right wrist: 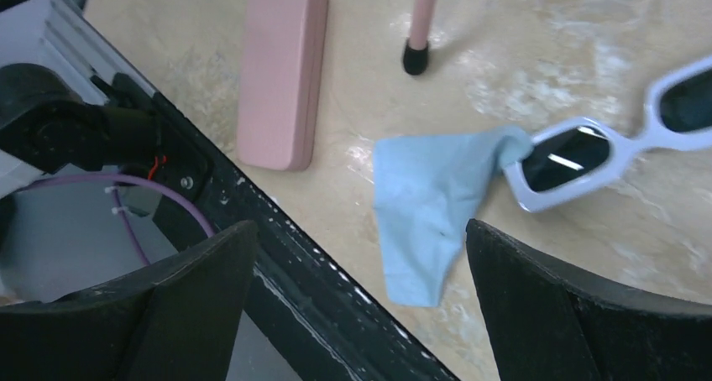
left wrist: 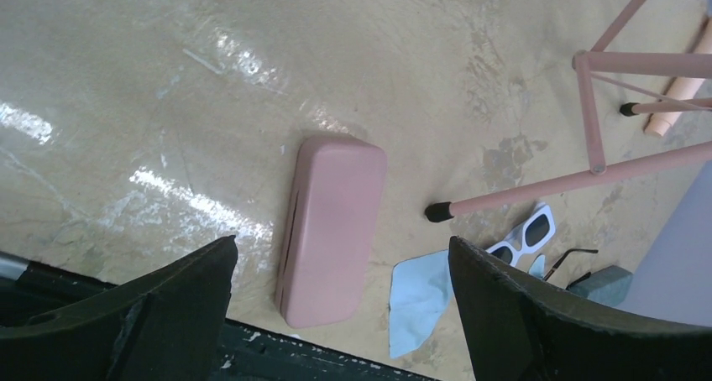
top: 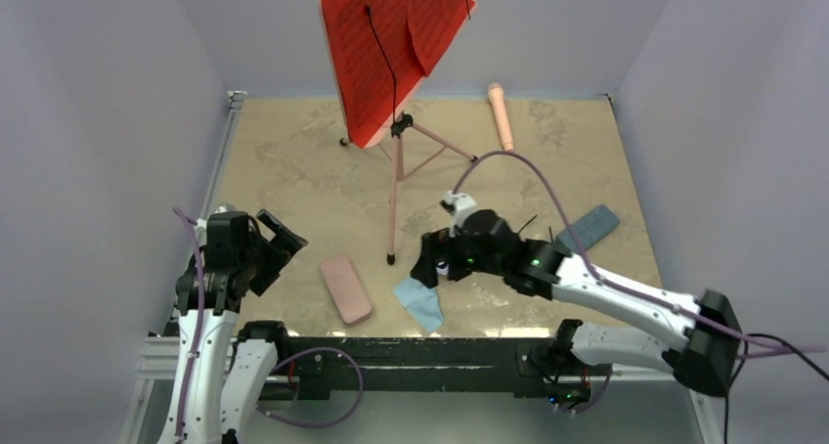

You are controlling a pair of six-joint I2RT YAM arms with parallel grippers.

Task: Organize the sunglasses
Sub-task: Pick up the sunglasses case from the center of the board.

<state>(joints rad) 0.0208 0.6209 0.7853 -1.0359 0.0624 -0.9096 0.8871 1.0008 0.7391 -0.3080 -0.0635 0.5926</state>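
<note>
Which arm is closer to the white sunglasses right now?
Right. The right tool hovers over the blue cloth just beside the white sunglasses; the left tool is off beyond the pink case.

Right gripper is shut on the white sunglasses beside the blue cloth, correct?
No. The right gripper is open and holds nothing; the white sunglasses lie on the table, touching the blue cloth. The right wrist view shows it.

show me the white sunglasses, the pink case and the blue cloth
white sunglasses (right wrist: 569,156), right wrist view, dark lens nearest the cloth
pink case (left wrist: 332,230), left wrist view, middle of its lid
blue cloth (right wrist: 428,209), right wrist view, its middle
</note>
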